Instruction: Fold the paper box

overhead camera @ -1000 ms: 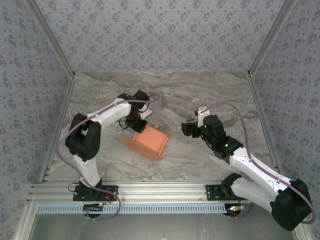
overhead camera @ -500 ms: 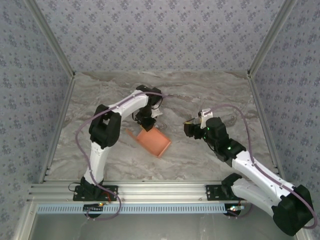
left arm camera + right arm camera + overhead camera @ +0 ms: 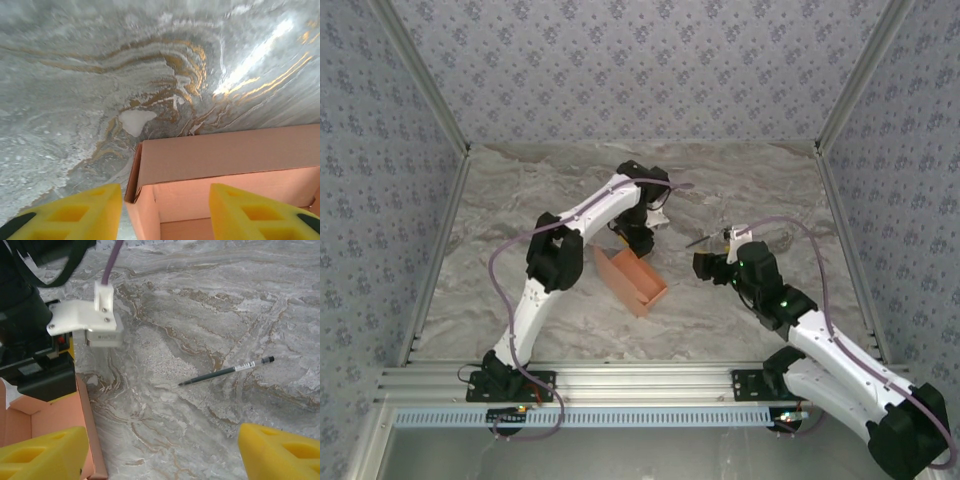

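Paper box [image 3: 632, 281] — left hand [image 3: 640, 244] straddles its corner.

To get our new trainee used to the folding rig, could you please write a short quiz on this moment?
1. True or false: the paper box lies as a flat, unfolded sheet.
2. What lies on the table in the right wrist view, apart from the box? A) scissors B) a pen C) a tape roll
3. Fill in: the jaws of both the left gripper and the right gripper stand ____.

Key:
1. False: its walls stand up, and the top is open.
2. B
3. open
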